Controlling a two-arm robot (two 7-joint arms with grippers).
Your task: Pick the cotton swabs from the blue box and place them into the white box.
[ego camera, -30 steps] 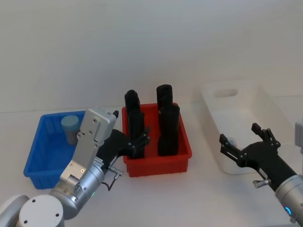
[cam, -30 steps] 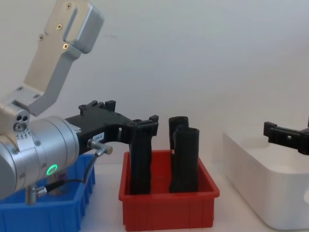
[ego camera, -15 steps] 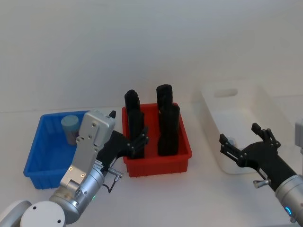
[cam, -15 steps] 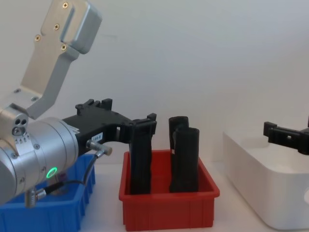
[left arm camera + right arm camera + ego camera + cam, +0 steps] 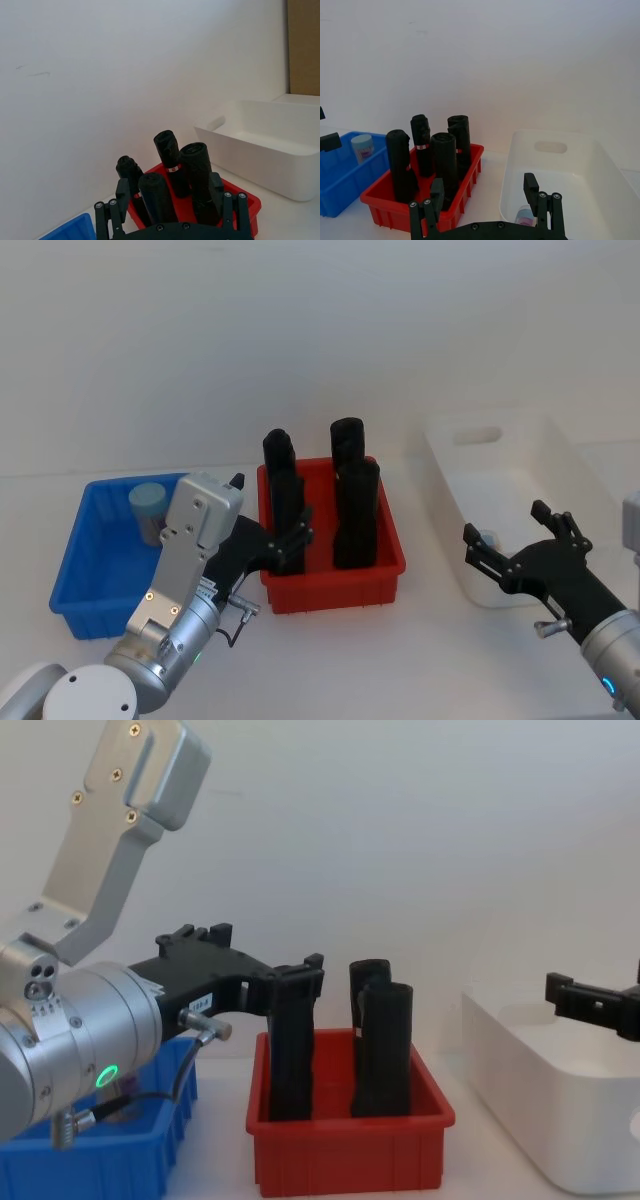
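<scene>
**Kid:** Where are the cotton swabs?

**Me:** One jar of cotton swabs point(image 5: 148, 510) stands in the blue box point(image 5: 72, 565). That box is at the left of the head view, and the jar is up by its far wall. A second jar point(image 5: 524, 216) sits in the white box point(image 5: 475, 437), over at the right. (I see its pale lid low in my right wrist view, just beside one of my fingers.)

**Kid:** What is in the middle?

**Me:** A red bin point(image 5: 335, 585) with four tall black rolls point(image 5: 355, 510) standing up in it. It sits between the blue box and the white box.

**Kid:** And your hands?

**Me:** My left gripper point(image 5: 297, 538) is low in the head view, a bit left of the middle. Its tips show against the left side of the red bin, beside the blue box. Its fingers are spread wide and hold nothing. In the chest view it hangs as high as the tops of the black rolls.

**Kid:** And the other one?

**Me:** My right gripper point(image 5: 505, 522) is at the lower right, over the near end of the white box. Its fingers are wide apart too, with nothing in them.
</scene>
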